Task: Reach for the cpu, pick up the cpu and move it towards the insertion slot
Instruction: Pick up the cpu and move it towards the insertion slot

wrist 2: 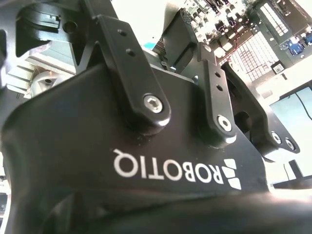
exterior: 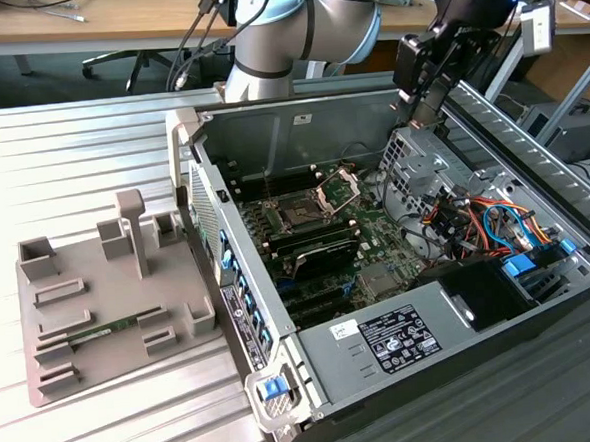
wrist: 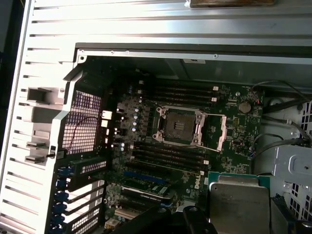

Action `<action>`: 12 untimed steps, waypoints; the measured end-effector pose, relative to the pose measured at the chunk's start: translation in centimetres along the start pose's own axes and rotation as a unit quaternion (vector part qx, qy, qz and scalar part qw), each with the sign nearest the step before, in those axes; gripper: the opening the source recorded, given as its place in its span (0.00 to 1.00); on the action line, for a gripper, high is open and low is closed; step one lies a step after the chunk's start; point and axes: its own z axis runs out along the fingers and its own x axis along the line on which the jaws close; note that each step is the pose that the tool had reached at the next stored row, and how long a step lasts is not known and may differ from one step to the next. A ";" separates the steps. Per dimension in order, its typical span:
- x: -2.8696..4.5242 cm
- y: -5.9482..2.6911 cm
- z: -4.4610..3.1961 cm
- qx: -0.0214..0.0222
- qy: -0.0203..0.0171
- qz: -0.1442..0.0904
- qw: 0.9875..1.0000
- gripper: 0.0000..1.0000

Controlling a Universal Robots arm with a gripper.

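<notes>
Exterior view shows the gripper hanging above the open computer case, over the metal drive cage at the exterior view's right side of the motherboard. The insertion slot lies lower and toward the exterior view's left of the gripper, well apart from it, with its silver frame flipped up and open.

In the first wrist view the insertion slot appears dark and unfilled. A silvery square plate with a pale rim, which seems to be the cpu, appears close to the camera, just beside dark parts of the gripper. It stands off to the side of the slot, not over it.

The jaws are very likely closed on the cpu. As a judgement, the reach and the pick-up are probably done and the carrying toward the slot is under way but not finished.
</notes>
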 end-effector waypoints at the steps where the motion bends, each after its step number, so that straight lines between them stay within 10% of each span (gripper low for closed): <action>1: 0.00 0.00 0.01 0.000 0.000 0.000 1.000 0.55; 12: 0.01 -0.01 0.27 0.000 0.000 0.000 1.000 0.55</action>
